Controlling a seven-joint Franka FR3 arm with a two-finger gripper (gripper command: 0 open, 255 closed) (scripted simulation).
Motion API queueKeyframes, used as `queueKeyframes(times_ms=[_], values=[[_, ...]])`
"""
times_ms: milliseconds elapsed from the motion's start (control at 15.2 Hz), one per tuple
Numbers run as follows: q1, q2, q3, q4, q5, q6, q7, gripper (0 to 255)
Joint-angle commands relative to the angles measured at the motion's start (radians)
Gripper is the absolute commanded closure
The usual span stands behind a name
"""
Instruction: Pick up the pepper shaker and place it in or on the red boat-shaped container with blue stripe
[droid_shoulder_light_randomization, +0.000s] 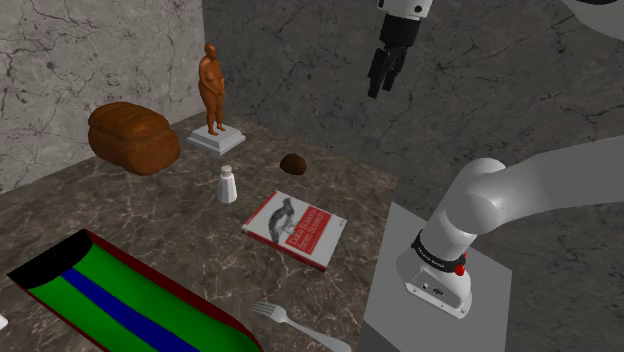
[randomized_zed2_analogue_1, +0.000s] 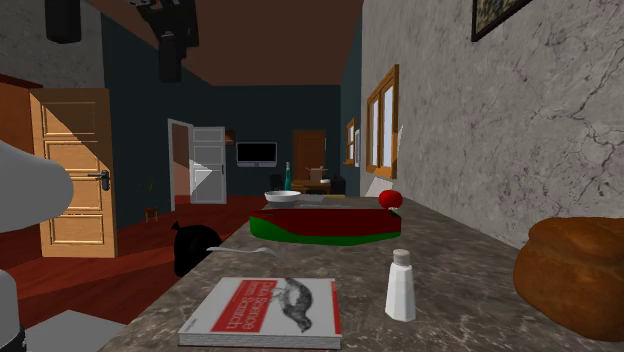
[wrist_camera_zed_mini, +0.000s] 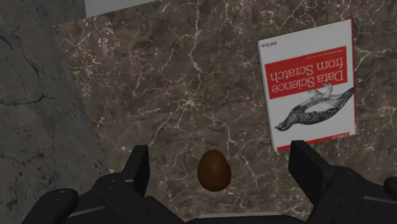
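Dark marbled stone desk (droid_shoulder_light_randomization: 170, 222) carries everything. Red boat-shaped container (droid_shoulder_light_randomization: 120, 300), green inside with a blue stripe, lies at the shoulder view's lower left. Red-and-white paperback book (droid_shoulder_light_randomization: 295, 230) lies flat mid-desk. Black hand (droid_shoulder_light_randomization: 378, 92) hangs high above the desk, fingers wide apart, holding nothing. White pepper shaker (droid_shoulder_light_randomization: 227, 185) has a tapered body and a small rounded cap. It stands upright near the book's corner, not touching it, well apart from the container. Small brown egg-shaped object (wrist_camera_zed_mini: 213, 170) lies under the hand.
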Motion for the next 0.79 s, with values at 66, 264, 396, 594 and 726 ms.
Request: queueKeyframes(times_ms=[66,264,396,594,726], values=[[0.005,0.017,0.011,-0.01,0.01,0.028,0.009,0],[0.02,0.074,0.043,-0.031,0.038,0.113,0.037,0],[0.031,0.117,0.065,-0.039,0.055,0.169,0.054,0],[0.045,0.189,0.097,-0.042,0.077,0.252,0.079,0],[0.054,0.241,0.119,-0.038,0.089,0.305,0.095,0]])
